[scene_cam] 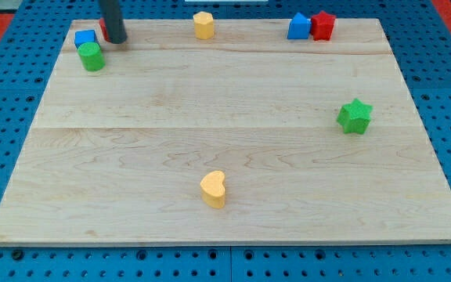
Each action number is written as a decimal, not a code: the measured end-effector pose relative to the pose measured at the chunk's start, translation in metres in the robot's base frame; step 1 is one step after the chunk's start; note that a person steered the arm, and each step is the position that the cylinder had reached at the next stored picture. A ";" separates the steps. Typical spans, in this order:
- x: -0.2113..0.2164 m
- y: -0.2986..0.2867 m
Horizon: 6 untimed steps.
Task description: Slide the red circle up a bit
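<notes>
My tip [115, 39] rests on the board near its top left corner. The red circle [102, 28] shows only as a thin red sliver at the rod's left edge; the rod hides the rest of it. A blue cube [84, 37] sits just left of the tip. A green cylinder [92, 56] touches the cube's lower right side, below and left of the tip.
A yellow block [203, 25] stands at the top middle. A blue block [298, 27] and a red block [322, 25] touch at the top right. A green star [355, 116] lies at the right. A yellow heart [213, 189] lies at the bottom middle.
</notes>
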<state>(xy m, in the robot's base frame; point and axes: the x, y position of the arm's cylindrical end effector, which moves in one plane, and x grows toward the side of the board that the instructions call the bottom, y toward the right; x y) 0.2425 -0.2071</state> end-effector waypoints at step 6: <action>-0.004 -0.002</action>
